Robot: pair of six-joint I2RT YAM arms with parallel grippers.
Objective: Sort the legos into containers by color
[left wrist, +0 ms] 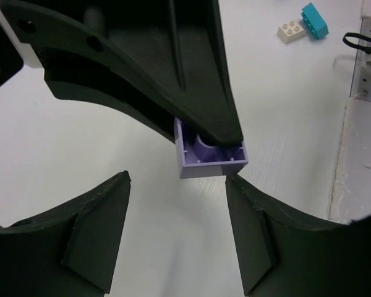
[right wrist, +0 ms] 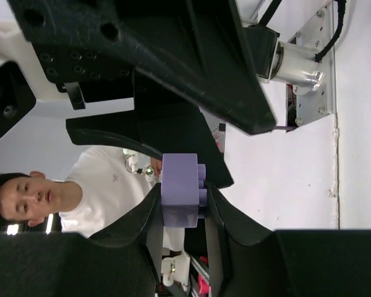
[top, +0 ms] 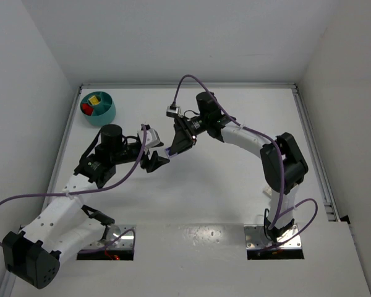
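Observation:
My right gripper point(top: 174, 148) is shut on a purple lego point(right wrist: 180, 189), pinched between its two fingers above the middle of the table. In the left wrist view the same purple lego point(left wrist: 210, 154) hangs hollow side up under a black finger of the right gripper. My left gripper point(left wrist: 176, 185) is open, its fingertips just short of the lego, one to each side. From above, the left gripper point(top: 153, 161) faces the right one closely. The teal bowl point(top: 106, 113) stands at the far left with a yellow lego point(top: 95, 99) and a red lego point(top: 86, 109) in separate compartments.
A white lego point(left wrist: 292, 31) and a cyan lego point(left wrist: 315, 20) lie side by side on the table near a metal base plate point(left wrist: 365, 68). White walls enclose the table. A person point(right wrist: 80, 198) shows in the background of the right wrist view.

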